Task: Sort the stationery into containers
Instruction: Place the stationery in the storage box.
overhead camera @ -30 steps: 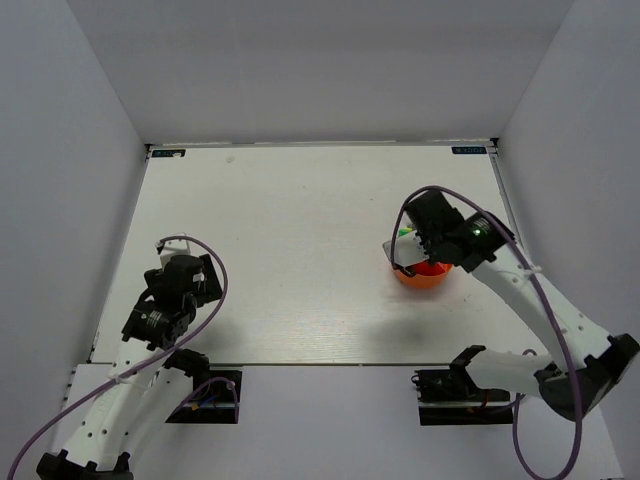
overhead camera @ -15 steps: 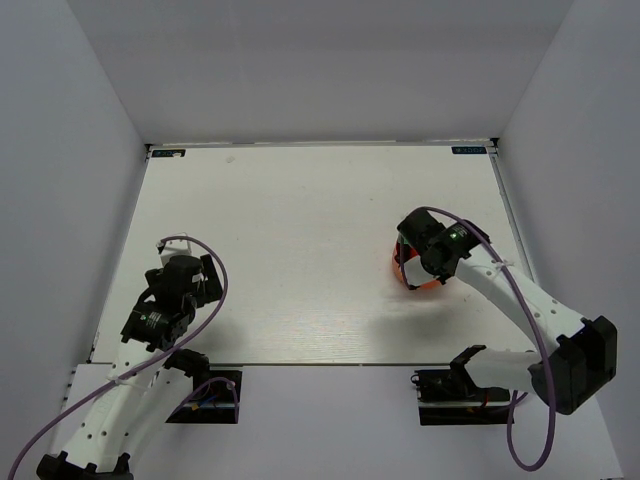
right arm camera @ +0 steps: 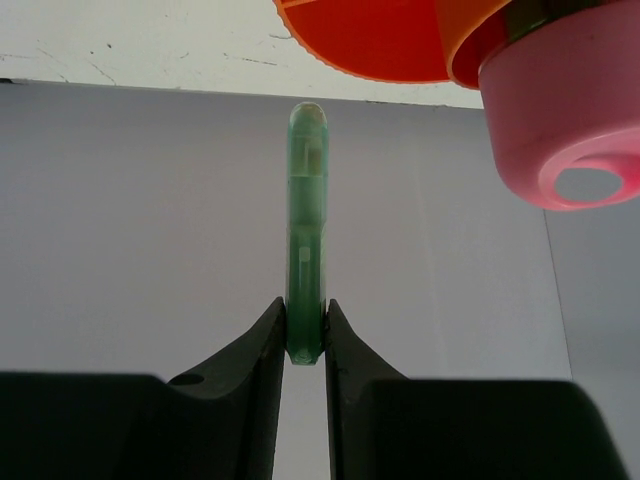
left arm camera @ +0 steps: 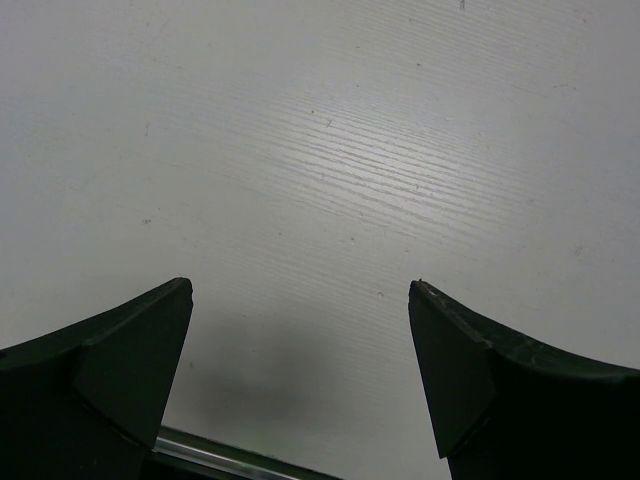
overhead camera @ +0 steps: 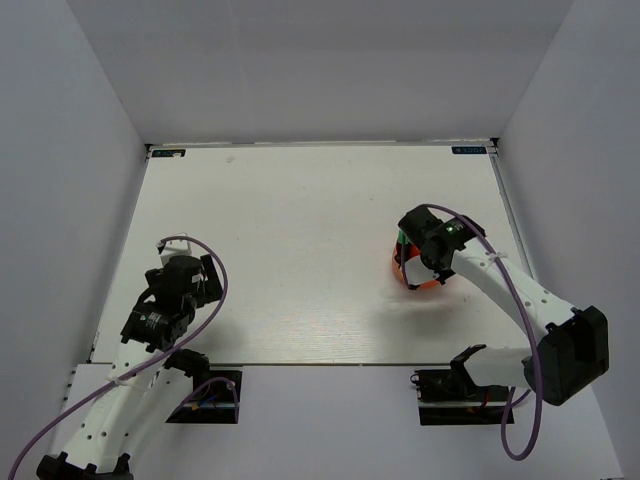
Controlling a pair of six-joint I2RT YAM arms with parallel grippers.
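My right gripper (right arm camera: 304, 330) is shut on a translucent green stick (right arm camera: 305, 220) that points straight out from the fingertips. Just beyond its tip are the orange container (right arm camera: 365, 40) and the pink cap of a bottle (right arm camera: 565, 110) standing in it. From above, the right gripper (overhead camera: 415, 255) hangs over the orange container (overhead camera: 424, 284) and hides most of it; a bit of green (overhead camera: 399, 236) shows beside the wrist. My left gripper (left arm camera: 300, 300) stands open over bare table, far left of the container (overhead camera: 185, 275). No other stationery shows.
White walls close in the table (overhead camera: 300, 220) at the back and both sides. The right arm's purple cable (overhead camera: 530, 300) loops along its forearm. A metal strip (left arm camera: 230, 458) at the table's near edge lies below the left fingers.
The right wrist has swung down over the container and turned, covering more of the orange. Its grip on the green stick is unchanged. The left arm has not moved.
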